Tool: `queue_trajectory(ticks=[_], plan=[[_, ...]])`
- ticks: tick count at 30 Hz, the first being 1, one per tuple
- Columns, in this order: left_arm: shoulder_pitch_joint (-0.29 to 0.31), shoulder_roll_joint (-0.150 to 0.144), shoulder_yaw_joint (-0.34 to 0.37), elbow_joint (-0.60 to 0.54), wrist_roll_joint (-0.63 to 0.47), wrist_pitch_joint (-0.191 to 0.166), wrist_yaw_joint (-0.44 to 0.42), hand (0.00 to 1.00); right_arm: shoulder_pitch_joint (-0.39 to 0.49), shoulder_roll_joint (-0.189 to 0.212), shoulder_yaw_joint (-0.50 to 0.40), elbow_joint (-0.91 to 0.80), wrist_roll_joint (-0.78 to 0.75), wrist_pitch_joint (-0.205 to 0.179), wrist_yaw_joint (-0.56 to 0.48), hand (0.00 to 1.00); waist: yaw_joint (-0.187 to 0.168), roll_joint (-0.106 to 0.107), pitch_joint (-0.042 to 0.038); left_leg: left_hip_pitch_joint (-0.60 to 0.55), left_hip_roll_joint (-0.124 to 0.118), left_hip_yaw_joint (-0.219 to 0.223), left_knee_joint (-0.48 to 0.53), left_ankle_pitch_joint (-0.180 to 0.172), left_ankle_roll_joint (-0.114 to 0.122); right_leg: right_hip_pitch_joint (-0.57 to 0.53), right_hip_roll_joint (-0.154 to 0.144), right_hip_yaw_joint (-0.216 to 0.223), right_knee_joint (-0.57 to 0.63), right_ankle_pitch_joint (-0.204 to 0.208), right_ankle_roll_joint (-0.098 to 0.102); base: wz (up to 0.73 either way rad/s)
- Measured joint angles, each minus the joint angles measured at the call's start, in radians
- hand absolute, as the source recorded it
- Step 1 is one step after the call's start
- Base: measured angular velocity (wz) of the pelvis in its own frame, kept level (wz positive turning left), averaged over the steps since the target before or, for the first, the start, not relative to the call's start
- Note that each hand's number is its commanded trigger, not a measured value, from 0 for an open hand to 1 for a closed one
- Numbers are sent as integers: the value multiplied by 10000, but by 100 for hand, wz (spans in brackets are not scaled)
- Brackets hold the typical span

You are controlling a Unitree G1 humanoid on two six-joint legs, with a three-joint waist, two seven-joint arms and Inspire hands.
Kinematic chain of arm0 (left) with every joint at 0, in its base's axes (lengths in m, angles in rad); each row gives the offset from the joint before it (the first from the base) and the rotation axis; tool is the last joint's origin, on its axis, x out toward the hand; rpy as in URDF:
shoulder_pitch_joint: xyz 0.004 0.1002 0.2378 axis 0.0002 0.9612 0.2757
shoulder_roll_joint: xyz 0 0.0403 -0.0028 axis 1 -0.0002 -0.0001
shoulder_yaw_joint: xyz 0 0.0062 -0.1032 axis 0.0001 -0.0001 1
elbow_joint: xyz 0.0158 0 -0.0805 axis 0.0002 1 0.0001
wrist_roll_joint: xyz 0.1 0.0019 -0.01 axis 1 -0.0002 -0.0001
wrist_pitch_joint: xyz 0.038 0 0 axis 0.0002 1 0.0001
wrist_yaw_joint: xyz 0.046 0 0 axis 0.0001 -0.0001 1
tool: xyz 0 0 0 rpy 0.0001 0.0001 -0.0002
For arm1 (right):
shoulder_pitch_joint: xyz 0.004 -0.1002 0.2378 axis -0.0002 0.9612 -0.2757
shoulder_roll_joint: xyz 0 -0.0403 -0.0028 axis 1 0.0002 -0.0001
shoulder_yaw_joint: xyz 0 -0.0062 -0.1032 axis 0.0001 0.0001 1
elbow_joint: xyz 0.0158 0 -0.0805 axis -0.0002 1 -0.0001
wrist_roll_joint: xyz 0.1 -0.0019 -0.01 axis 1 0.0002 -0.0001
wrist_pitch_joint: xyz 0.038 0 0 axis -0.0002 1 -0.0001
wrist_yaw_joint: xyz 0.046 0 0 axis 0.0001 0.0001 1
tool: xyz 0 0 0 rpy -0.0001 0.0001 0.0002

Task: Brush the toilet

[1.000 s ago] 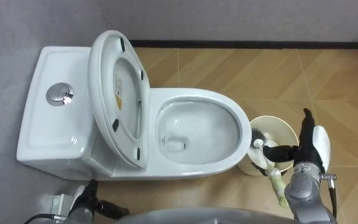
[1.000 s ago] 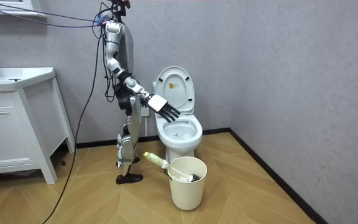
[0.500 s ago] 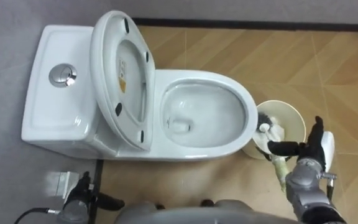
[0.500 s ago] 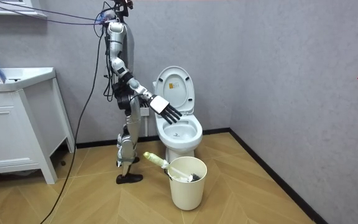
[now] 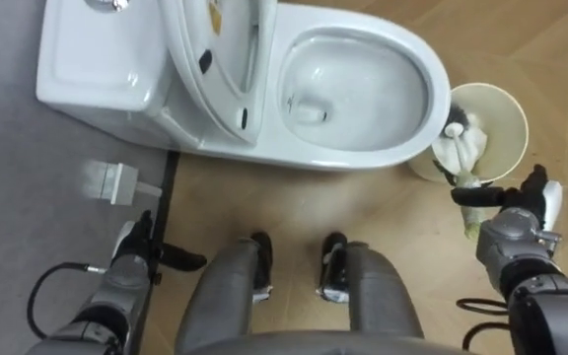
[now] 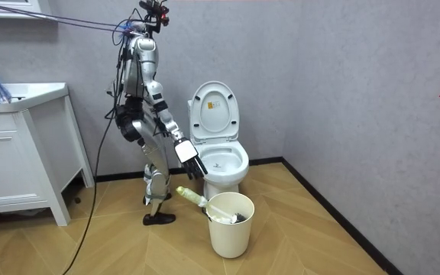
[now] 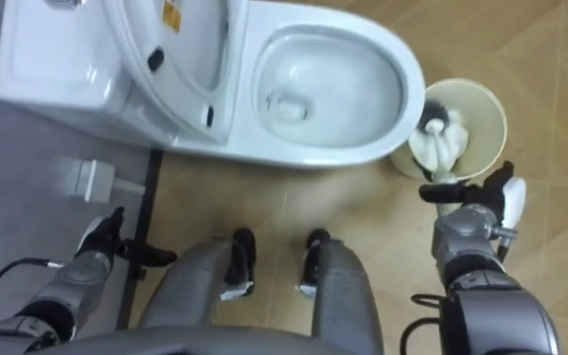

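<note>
The white toilet (image 5: 363, 148) has its seat and lid (image 5: 220, 59) raised, and its bowl lies ahead of me. To its right a cream bucket (image 5: 506, 108) holds the toilet brush (image 5: 459, 143), bristles down inside. The brush's pale green handle (image 6: 192, 197) sticks out over the rim towards me. My right hand (image 5: 521, 209) hovers just above that handle with straight fingers, open and holding nothing. Low at my left side, my left hand (image 5: 151, 251) is open and idle. In the room view I stand bent forward beside the toilet, right arm (image 6: 186, 153) reaching down.
The cistern (image 5: 97, 59) stands against the grey wall on my left. A small white box (image 5: 111, 180) is fixed to the wall by the toilet's base. A white vanity cabinet (image 6: 21, 153) stands at the room view's left. Wooden floor spreads around the bucket (image 6: 229, 223).
I have bent forward, so the eye views now look down at my legs and the floor. My right hand has dropped from bowl height to just above the brush handle.
</note>
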Motion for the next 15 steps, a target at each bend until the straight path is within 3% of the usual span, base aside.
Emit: queue_trajectory(ticks=[8,15], plan=[[-533,288,-638,-493,-171,18,717,0,-405,-717,680,-8,735,67,-57,0,197,-75,69,-2049,-6,-173,1437,-86,-109,-1951,-131,-84,1434,-140,-163,8],[-579,593,-1138,-1081,-367,166,995,0,-561,-829,1098,-3,1394,308,218,0,209,-99,86,-3084,-5,-252,2217,-192,-187,-2913,-343,-249,2267,-369,-348,9]])
